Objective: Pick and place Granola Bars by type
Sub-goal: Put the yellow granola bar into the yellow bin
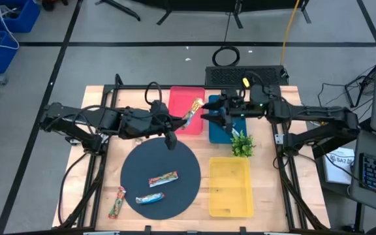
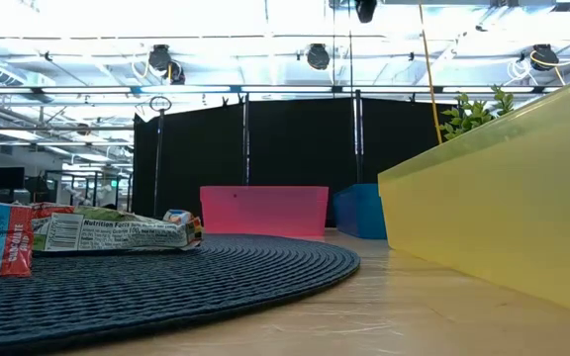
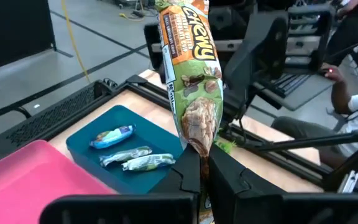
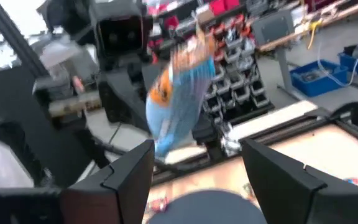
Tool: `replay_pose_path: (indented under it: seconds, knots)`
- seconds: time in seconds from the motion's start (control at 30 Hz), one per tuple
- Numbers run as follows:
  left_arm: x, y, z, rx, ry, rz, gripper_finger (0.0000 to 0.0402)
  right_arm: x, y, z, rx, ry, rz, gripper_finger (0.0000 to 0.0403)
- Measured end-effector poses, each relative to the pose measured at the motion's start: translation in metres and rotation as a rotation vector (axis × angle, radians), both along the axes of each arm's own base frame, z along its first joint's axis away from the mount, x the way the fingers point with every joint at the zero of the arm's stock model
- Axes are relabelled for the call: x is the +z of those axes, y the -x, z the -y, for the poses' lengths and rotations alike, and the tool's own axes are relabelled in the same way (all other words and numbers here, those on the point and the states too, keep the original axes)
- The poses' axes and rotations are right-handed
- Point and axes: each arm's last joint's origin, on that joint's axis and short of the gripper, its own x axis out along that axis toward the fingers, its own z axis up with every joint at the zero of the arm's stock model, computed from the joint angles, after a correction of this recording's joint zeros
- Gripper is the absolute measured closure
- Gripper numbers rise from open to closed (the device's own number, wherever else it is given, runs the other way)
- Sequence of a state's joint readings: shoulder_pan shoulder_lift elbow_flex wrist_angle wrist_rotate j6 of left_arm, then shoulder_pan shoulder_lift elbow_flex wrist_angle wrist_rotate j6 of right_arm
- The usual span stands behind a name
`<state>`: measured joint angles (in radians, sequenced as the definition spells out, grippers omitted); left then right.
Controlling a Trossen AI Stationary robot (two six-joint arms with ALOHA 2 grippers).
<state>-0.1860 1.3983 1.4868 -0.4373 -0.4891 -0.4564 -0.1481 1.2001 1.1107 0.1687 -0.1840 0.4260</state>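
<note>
High view: my left gripper [image 1: 189,117] grasps an orange-green chewy granola bar [image 1: 194,108] above the pink rectangular tray [image 1: 178,104]. My right gripper [image 1: 215,108], fingers spread, hovers just right of it, over the blue tray [image 1: 217,134].

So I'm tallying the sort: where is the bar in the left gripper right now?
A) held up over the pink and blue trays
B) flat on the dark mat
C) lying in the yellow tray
A: the left gripper is shut on the orange-green bar, held upright in the air above the pink tray and blue tray.

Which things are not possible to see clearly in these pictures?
- Red tray floor: low view, its front wall hides it.
- Yellow tray contents: low view, wall hides them.
- Bar in right wrist view: blurred, label unreadable.
- Right hand: high view, too small to judge its grip.
</note>
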Motion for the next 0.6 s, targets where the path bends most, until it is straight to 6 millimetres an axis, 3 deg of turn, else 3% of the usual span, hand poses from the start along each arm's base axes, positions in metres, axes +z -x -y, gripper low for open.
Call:
replay_pose_path:
  seconds: [0.4, 0.5, 0.6]
  knots:
    - [-0.024, -0.020, 0.005, -0.055, -0.005, -0.095, 0.0390, -0.002, -0.016, -0.007, 0.033, -0.059, 0.072, 0.0169]
    - [-0.027, -0.025, 0.006, -0.051, -0.007, -0.094, 0.0390, -0.003, -0.016, -0.007, 0.041, -0.110, 0.061, 0.0209]
    - [-0.023, -0.027, 0.006, -0.056, -0.020, -0.048, 0.0390, -0.003, -0.016, -0.008, 0.082, -0.129, 0.052, 0.0300]
